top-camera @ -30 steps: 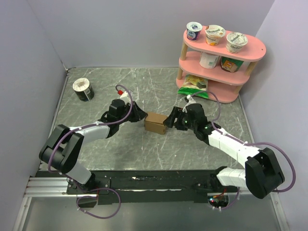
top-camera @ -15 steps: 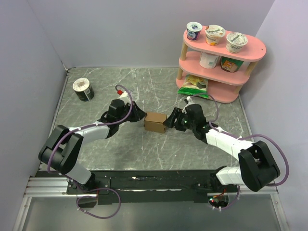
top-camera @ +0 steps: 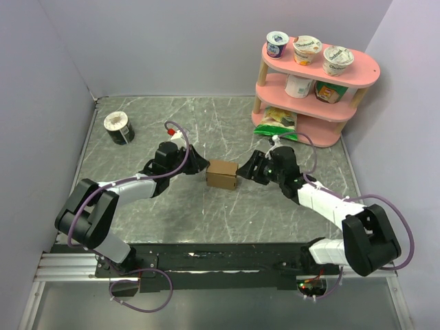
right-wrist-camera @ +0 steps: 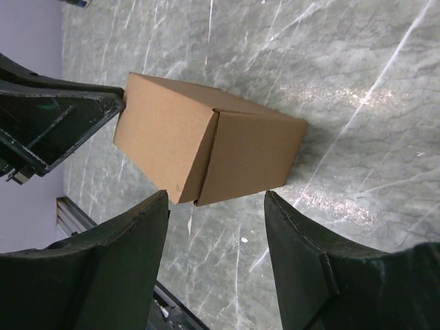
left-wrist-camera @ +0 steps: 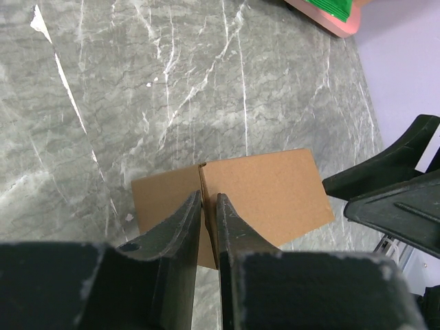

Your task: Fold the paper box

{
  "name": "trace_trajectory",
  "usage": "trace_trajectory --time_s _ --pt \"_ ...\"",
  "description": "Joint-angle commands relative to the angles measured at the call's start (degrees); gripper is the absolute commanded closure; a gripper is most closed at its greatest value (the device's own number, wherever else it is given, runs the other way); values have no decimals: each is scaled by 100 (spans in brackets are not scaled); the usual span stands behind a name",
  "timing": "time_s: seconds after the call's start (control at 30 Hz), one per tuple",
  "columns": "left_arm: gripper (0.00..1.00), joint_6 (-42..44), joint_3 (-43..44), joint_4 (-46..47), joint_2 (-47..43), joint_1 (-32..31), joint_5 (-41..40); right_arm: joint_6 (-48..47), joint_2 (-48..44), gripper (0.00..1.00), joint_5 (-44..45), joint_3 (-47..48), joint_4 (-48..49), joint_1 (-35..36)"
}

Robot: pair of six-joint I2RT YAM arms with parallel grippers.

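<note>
The paper box (top-camera: 222,174) is a small brown cardboard cuboid resting on the grey marble table between my two arms. My left gripper (top-camera: 203,167) is at its left side. In the left wrist view the two fingers of that gripper (left-wrist-camera: 208,203) stand almost together, pinching a thin cardboard edge of the box (left-wrist-camera: 268,192). My right gripper (top-camera: 245,170) hangs just off the right end, open. In the right wrist view its fingers (right-wrist-camera: 155,227) spread wide, and the box (right-wrist-camera: 206,144) lies ahead of the tips, not between them.
A round black-and-white tub (top-camera: 119,128) stands at the back left. A pink three-tier shelf (top-camera: 357,65) with yogurt cups fills the back right corner, with a green snack bag (top-camera: 277,122) at its foot. Purple walls close in three sides.
My right gripper has drawn back a little to the right, away from the box, and its jaws have narrowed slightly. The left gripper and the box have not moved.
</note>
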Motion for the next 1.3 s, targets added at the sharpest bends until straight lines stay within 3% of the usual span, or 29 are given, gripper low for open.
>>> trace_trajectory --time_s 0.0,0.3,0.67,1.0,1.27 --pt "81 187 -89 -436 153 28 -143 -32 154 36 -166 174 213 -37" --pt "81 231 -89 -480 153 28 -204 -24 611 37 -210 139 398 -37" --pt "83 600 -476 47 153 19 -99 -50 804 58 80 34 196 -63" --pt "83 829 -933 654 320 -86 -54 -32 1244 79 -122 -265 609 -81" --pt "82 785 -1495 1399 -92 -367 -546 -471 990 84 -246 -362 820 -28"
